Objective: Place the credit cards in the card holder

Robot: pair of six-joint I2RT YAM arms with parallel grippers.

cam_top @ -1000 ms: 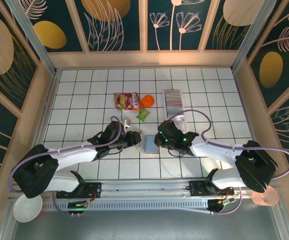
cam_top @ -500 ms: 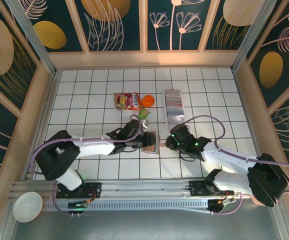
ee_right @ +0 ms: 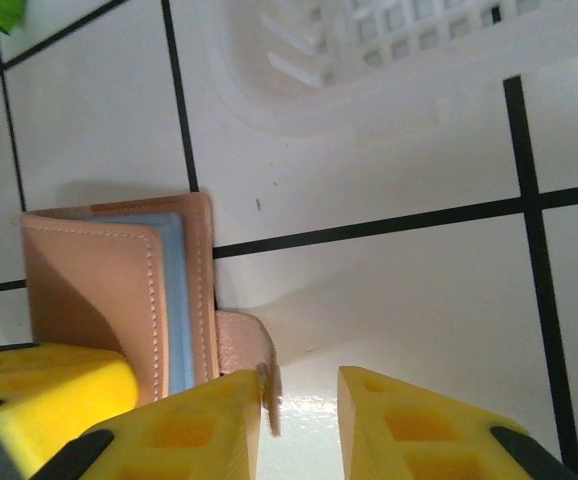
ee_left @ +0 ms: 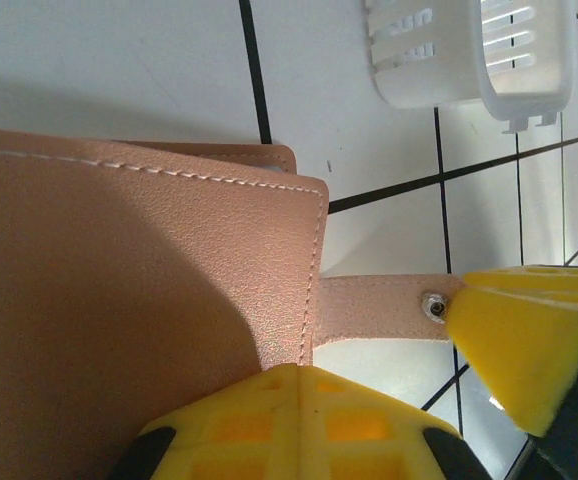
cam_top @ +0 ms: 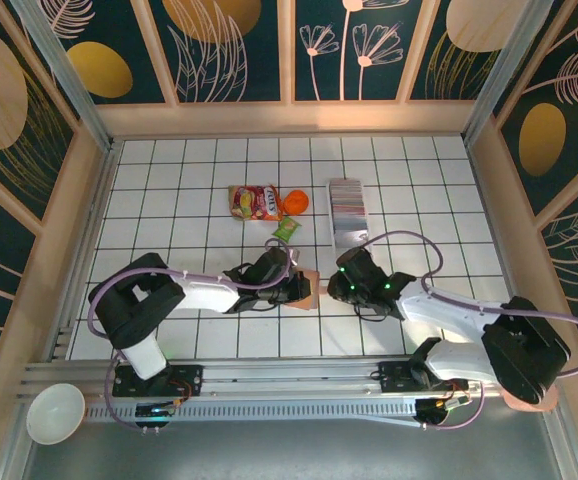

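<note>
Top external view: your left arm (cam_top: 204,293) lies low, stretched rightward, its gripper (ee_left: 389,345) pinching the card holder (ee_left: 139,300) near the table's (cam_top: 169,200) middle. Your right arm (cam_top: 439,310) bends leftward, its gripper (ee_right: 301,395) narrowly spread beside the snap tab (ee_right: 254,355).

Left pincer (cam_top: 300,286) shut—seemingly; right pincer (ee_right: 299,392) parted.

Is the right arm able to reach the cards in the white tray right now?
Probably yes. Its fingers are open, the tray sits just beyond them, and nothing lies between. The cards fill the tray's far part.
</note>
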